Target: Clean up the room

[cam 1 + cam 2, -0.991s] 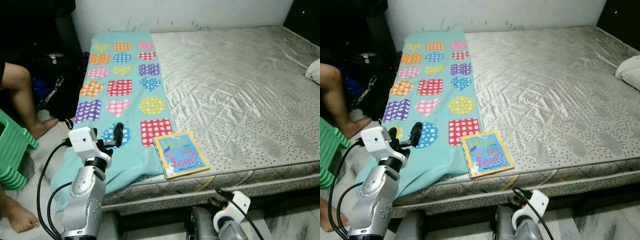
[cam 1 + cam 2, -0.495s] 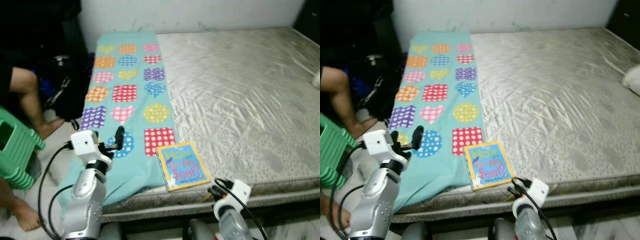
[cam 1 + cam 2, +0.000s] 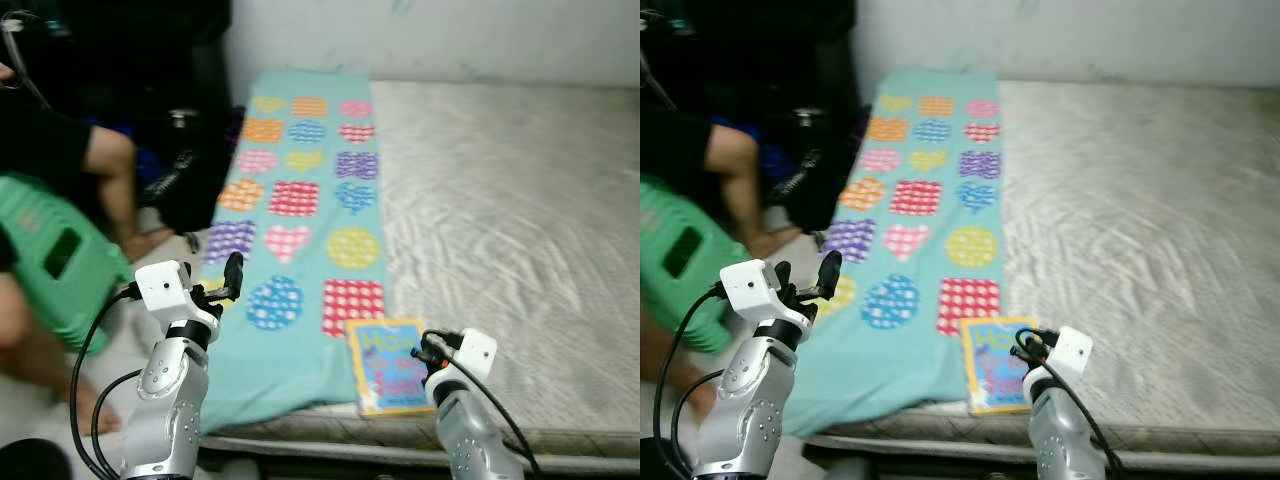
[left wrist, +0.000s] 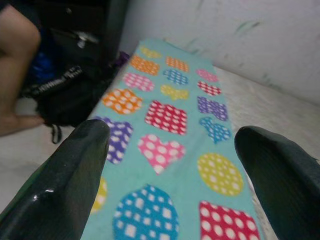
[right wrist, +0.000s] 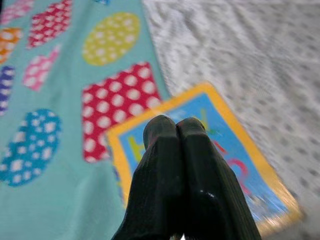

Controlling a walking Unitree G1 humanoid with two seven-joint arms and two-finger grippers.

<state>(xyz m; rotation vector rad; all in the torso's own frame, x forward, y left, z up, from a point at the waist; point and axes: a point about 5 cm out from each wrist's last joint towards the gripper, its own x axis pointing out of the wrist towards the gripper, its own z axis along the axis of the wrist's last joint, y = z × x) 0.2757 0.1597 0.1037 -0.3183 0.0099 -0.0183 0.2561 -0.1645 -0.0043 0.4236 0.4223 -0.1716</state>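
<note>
Apparently above the book [image 5: 200, 150], right gripper [image 5: 177, 127] pressed closed.

left tool [image 4: 167, 165] raised, fingers spread; right tool [image 5: 177, 131] fingers pressed together

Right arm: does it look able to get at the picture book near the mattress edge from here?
Probably yes. The right gripper, fingers pressed together, is over the picture book, which lies flat beside the blanket; nothing lies between them. The gripper would have to open first.
</note>
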